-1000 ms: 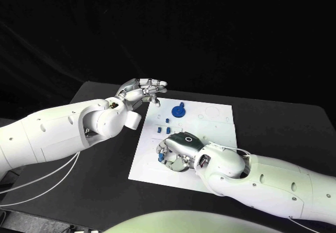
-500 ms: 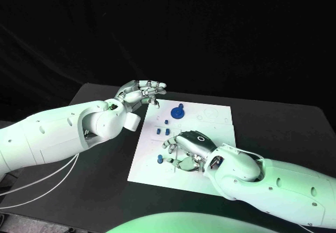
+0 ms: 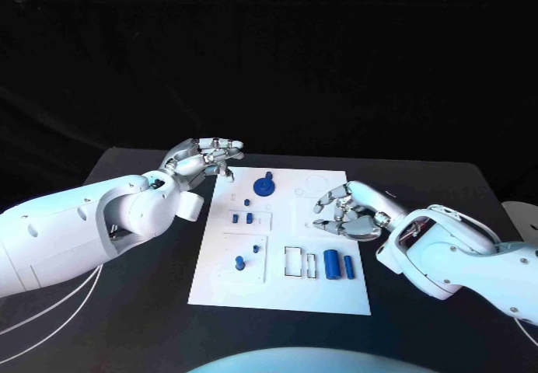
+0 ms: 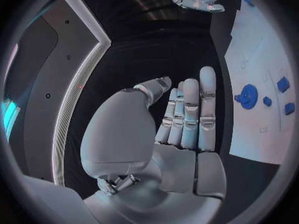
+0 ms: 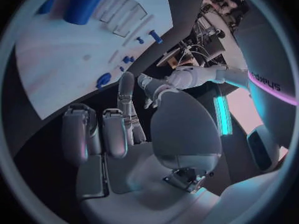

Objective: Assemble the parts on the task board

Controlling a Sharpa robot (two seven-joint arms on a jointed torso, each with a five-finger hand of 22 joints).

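The white task board (image 3: 281, 291) lies in the middle of the black table. A round blue gear part (image 3: 264, 186) stands near its far edge. Several small blue parts (image 3: 241, 219) lie along its left side. Two blue cylinders (image 3: 332, 263) lie at its near right beside outlined slots (image 3: 294, 260). My left hand (image 3: 202, 161) hovers off the board's far left corner with its fingers stretched out side by side (image 4: 187, 114) and nothing in it. My right hand (image 3: 345, 210) hangs over the board's right side, fingers loosely bent (image 5: 106, 129), holding nothing.
Black table surface (image 3: 448, 194) surrounds the board on all sides. My left forearm (image 3: 90, 225) lies across the table's left part and my right forearm (image 3: 471, 264) across the near right. The right wrist view shows the left hand (image 5: 181, 77) beyond the board (image 5: 69, 59).
My right hand has lifted off the board's near left part and moved to its right side, uncovering the blue cylinders. The camera has shifted. My left hand keeps its place.
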